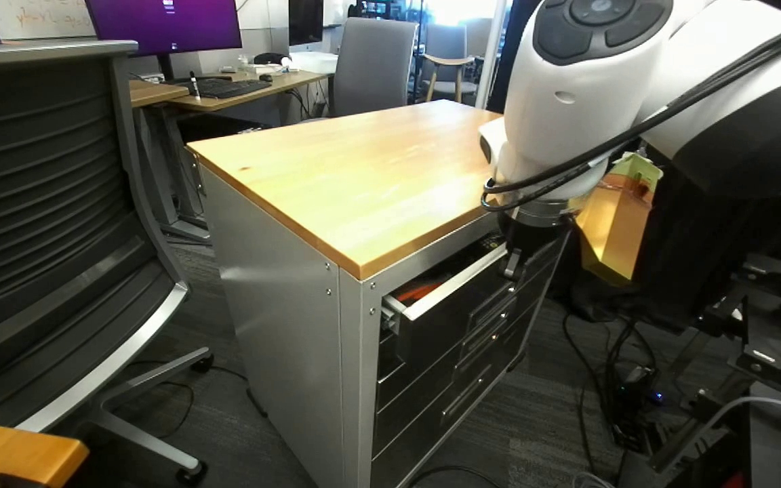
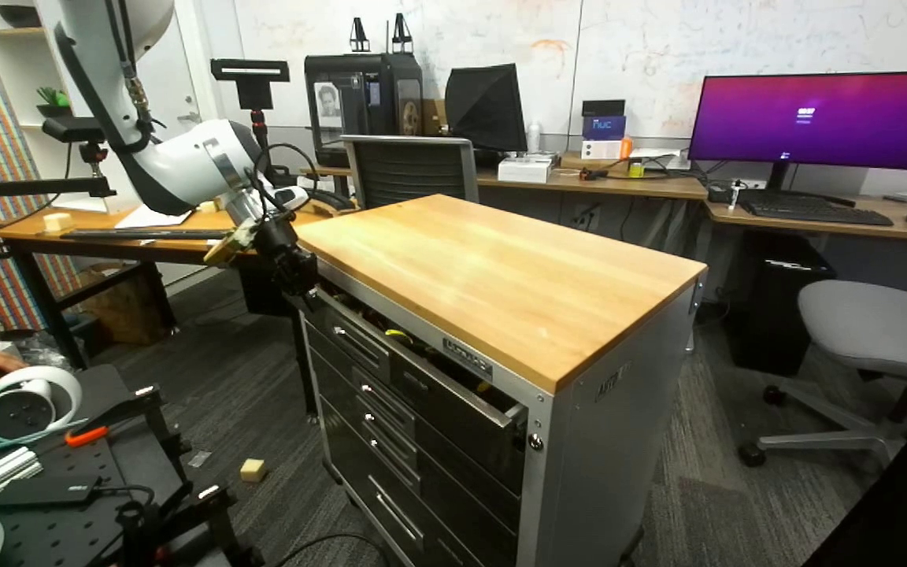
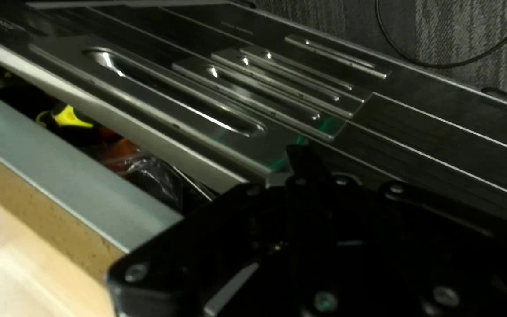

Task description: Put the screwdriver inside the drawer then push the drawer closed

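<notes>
The drawer point(image 1: 455, 295), uppermost in the wood-topped cabinet, stands partly pulled out. It also shows in an exterior view point(image 2: 453, 398) and in the wrist view point(image 3: 148, 143); its front looks dark, with a pale top edge. My gripper point(image 1: 511, 268) is at the drawer's front, near its end away from the exposed cabinet side. In an exterior view point(image 2: 309, 294) it points down there. In the wrist view its dark fingers point(image 3: 298, 154) come together over the drawer front, with nothing visible between them. I cannot tell whether they touch the panel. The screwdriver is not visible; part of the drawer is hidden.
Inside the drawer lie orange-handled tools point(image 1: 421, 291), a yellow-and-black tool point(image 3: 68, 116) and clear plastic point(image 3: 152, 171). The wooden top point(image 2: 493, 268) overhangs the drawer's rear. More drawers point(image 2: 422, 449) sit below. A chair point(image 1: 58, 203) stands beside the cabinet.
</notes>
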`<control>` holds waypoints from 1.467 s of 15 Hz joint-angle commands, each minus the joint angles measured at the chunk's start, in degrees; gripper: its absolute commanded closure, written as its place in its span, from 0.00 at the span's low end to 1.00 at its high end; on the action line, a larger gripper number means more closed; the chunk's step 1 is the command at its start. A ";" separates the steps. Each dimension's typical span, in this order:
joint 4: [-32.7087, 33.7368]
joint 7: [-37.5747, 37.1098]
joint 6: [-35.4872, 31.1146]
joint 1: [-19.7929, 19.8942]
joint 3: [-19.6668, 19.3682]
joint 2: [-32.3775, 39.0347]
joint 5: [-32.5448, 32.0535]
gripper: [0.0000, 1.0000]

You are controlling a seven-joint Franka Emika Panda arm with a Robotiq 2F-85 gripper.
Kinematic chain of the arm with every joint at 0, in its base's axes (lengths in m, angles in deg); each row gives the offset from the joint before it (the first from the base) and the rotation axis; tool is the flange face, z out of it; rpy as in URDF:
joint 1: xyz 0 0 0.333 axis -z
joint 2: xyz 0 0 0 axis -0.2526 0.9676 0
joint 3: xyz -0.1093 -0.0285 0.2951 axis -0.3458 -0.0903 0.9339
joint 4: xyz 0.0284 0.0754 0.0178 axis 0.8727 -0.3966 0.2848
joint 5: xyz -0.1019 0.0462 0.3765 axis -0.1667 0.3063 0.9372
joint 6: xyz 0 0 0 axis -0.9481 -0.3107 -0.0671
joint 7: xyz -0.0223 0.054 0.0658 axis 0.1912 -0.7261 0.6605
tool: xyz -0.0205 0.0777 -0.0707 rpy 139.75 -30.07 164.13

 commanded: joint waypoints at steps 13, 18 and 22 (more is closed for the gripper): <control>5.18 -14.10 4.78 0.53 6.88 1.22 -20.68 0.69; -0.75 3.74 3.56 7.05 12.73 -10.88 -1.52 0.42; -2.19 21.26 4.19 16.48 22.26 -18.68 17.96 0.13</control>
